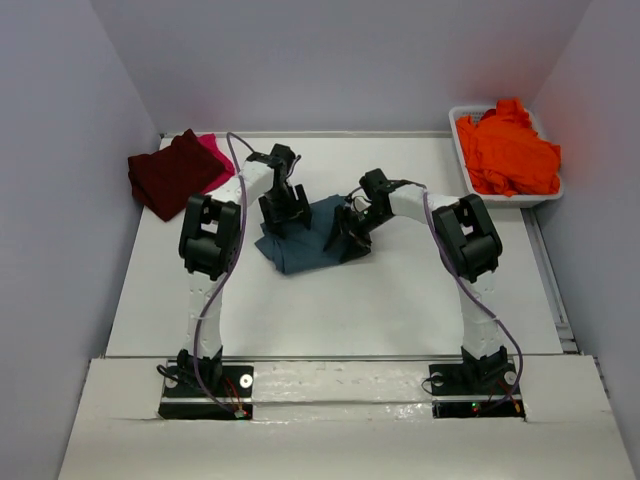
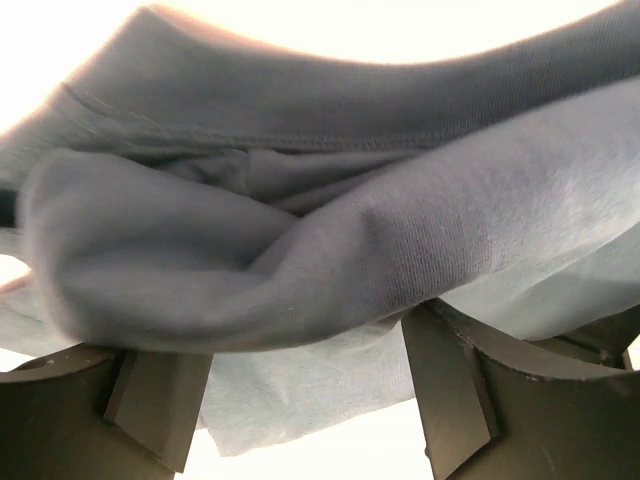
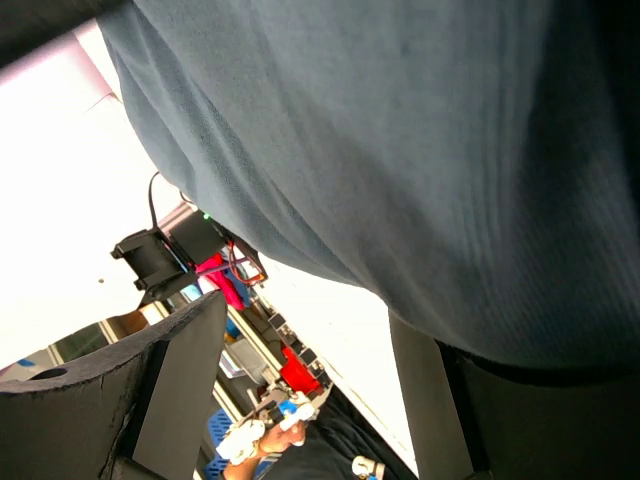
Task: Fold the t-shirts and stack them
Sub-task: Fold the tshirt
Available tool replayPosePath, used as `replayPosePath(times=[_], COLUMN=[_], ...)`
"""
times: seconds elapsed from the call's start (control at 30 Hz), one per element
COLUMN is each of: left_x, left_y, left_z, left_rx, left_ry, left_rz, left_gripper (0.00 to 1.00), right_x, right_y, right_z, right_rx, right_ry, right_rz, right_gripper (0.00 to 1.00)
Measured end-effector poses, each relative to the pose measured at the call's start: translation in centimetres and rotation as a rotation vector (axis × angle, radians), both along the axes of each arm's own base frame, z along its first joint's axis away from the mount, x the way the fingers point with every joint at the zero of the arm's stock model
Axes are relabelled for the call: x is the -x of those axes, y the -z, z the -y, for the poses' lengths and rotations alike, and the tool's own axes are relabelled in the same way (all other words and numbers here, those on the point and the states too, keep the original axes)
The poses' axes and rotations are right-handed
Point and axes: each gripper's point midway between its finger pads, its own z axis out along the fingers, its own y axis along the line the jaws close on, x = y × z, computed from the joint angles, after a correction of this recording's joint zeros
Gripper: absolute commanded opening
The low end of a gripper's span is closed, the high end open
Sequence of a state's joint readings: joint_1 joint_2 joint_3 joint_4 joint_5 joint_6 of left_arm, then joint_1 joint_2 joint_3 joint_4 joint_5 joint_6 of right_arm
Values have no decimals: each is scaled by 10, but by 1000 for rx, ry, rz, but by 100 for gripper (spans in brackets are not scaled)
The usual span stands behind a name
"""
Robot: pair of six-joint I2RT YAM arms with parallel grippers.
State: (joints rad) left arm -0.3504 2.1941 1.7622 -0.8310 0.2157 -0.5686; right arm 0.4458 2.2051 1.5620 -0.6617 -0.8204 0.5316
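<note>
L claw point(image 1: 282, 218) spread, teal-blue tee point(image 1: 305, 247) bunched betw fingers; R claw point(image 1: 348, 235) spread too, tips under same tee, on bench point(image 1: 350, 315).

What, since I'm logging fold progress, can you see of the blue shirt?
The blue shirt is soft slate teal-blue knit cloth with a stitched hem showing. It lies bunched and partly folded at the middle of the table. The left hand meets a thick fold at its far left side. The right hand, fingers apart, has cloth draped over it at the right edge.
</note>
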Motion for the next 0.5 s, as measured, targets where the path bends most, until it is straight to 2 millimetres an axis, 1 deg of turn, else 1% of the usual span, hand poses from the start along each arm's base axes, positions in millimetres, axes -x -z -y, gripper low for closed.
replayPosePath(times=[0.2, 0.33, 0.5], left_x=[-18, -24, -37], left_y=[1, 0, 2], left_z=[-8, -15, -31], left_rx=[-1, 0, -28], left_ry=[-20, -39, -74], left_rz=[-6, -12, 0], left_gripper=[83, 83, 83], right_x=[0, -1, -1], right_y=[0, 0, 0], right_z=[-1, -2, -2], right_rx=[-10, -13, -14], right_ry=[2, 2, 2], right_rz=[-1, 1, 2], right_gripper=[73, 73, 73])
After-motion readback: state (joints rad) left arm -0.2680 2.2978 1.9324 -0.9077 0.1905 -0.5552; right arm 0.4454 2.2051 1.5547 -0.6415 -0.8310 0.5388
